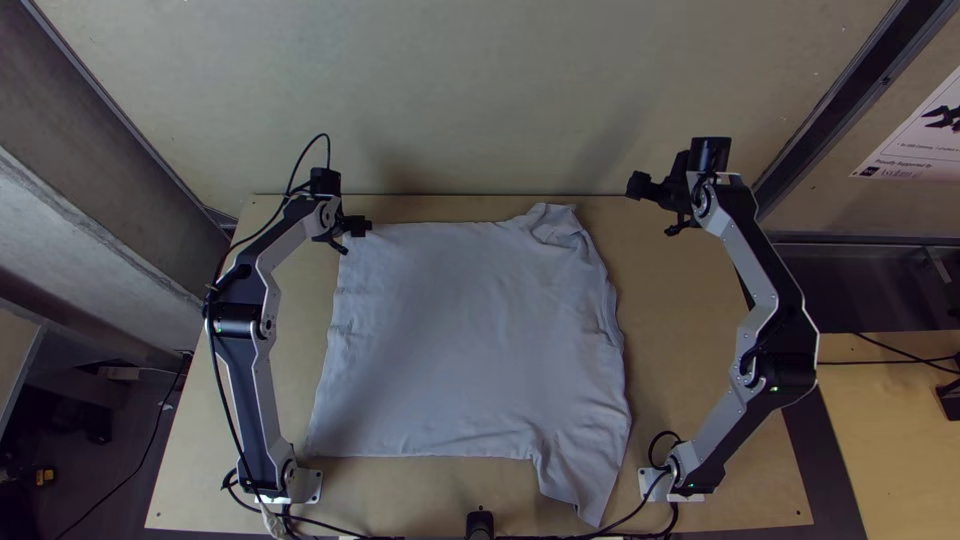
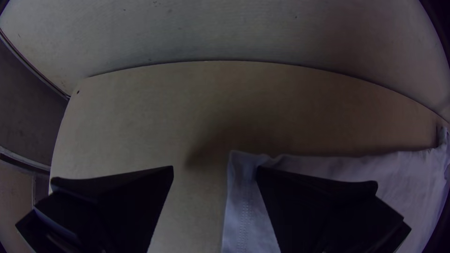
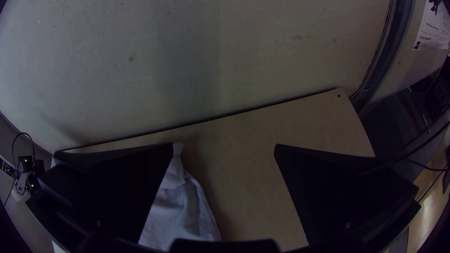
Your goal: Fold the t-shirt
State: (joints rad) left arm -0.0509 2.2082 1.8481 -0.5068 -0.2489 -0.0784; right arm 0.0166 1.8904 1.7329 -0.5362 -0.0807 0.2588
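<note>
The light grey t-shirt (image 1: 470,330) lies mostly spread on the table, with creases along its right side, a bunched far right corner and a flap reaching toward the near edge at right. My left gripper (image 1: 346,238) is open at the shirt's far left corner. In the left wrist view, one finger of the left gripper (image 2: 215,170) overlaps the stitched corner of the shirt (image 2: 243,206), the other is over bare wood. My right gripper (image 1: 655,210) stands open, to the right of the far right corner. In the right wrist view, the right gripper (image 3: 224,147) has a finger partly covering the shirt (image 3: 183,213).
The wooden table (image 1: 690,330) shows bare wood between shirt and right arm. A pale wall (image 1: 480,100) rises behind the table's far edge. Black cables (image 1: 350,534) run along the near edge, by a small black object (image 1: 480,524).
</note>
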